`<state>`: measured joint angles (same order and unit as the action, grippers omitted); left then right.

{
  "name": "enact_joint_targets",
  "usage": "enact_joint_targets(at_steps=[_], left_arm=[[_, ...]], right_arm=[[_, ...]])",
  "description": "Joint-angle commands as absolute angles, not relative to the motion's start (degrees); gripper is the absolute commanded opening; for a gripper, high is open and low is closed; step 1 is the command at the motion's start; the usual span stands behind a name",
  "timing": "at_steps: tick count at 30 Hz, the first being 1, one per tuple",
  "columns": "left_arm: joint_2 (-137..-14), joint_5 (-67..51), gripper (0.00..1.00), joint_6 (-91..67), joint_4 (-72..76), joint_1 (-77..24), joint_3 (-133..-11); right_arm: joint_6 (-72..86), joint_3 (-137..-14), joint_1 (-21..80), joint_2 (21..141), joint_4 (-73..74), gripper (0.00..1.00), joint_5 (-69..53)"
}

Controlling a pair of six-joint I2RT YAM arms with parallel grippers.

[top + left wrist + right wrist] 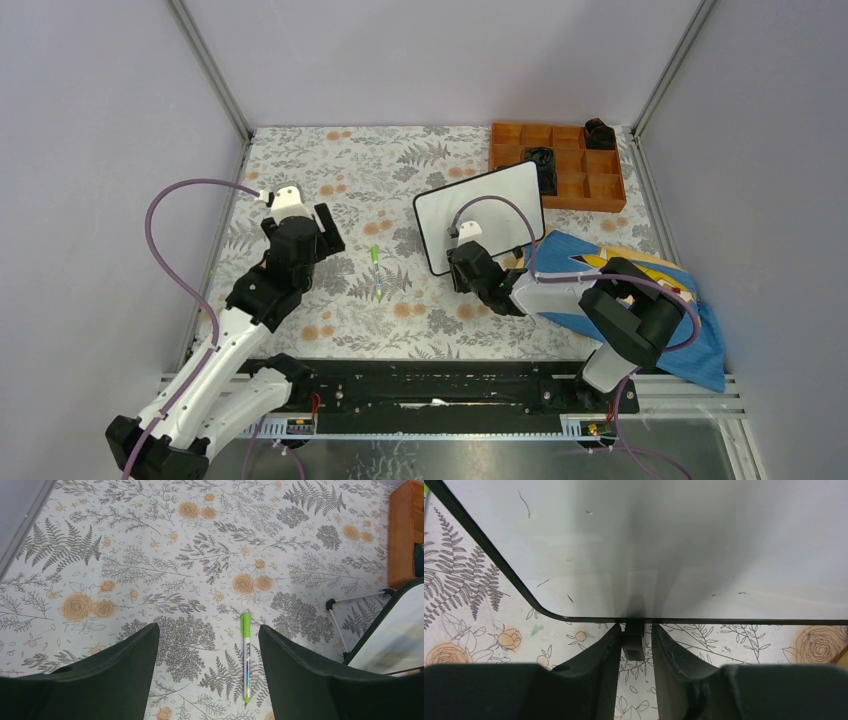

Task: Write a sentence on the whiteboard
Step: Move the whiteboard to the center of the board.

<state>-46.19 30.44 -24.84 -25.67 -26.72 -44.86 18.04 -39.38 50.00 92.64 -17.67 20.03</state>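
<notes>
Whiteboard (pixel 480 215) stands blank toward the worktop's (pixel 350 160) far right corner. Right jaws straddle its bottom foot (pixel 634 649); whether they are clamped cannot be told. Left jaws gape high to the left of the green marker (pixel 245 655). Pinching one foot off-centre could tip the board.

left arm (pixel 240 330) reaches forward from its base, elbow bent, wrist pitched down. left gripper (pixel 207 630) hangs above the table, jaws spread wide, nothing between them. right arm (pixel 560 290) folded, forearm swung inward to the left, wrist low. right gripper (pixel 635 630) has jaws drawn narrow on either side of the small foot at the whiteboard's (pixel 674 545) lower edge; contact unclear.
</notes>
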Motion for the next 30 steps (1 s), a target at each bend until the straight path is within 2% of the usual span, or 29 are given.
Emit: enact_joint_targets(at_steps=[1,6,14,24,30], left_arm=[[-45.39,32.14,0.80,-23.93,-22.50,-27.24,-44.31],[-45.33,32.12,0.80,-23.99,-22.49,-27.29,-44.30],[-45.10,32.09,0.80,-23.99,-22.51,-27.42,-44.31],[-44.57,32.30,0.80,-23.99,-22.50,-27.73,-44.12],[-44.47,32.63,0.80,-24.12,-22.57,-27.84,-44.03]], right_arm=[[17.85,-41.24,50.41,93.60,-20.13,0.34,20.28],[17.93,-40.40,50.81,93.52,-20.42,0.24,20.24],[17.70,-42.32,54.58,95.27,-19.61,0.01,22.19],[21.42,-49.74,59.55,100.73,-15.56,0.00,27.55],[29.89,-56.44,61.45,105.02,-8.96,0.00,31.65]])
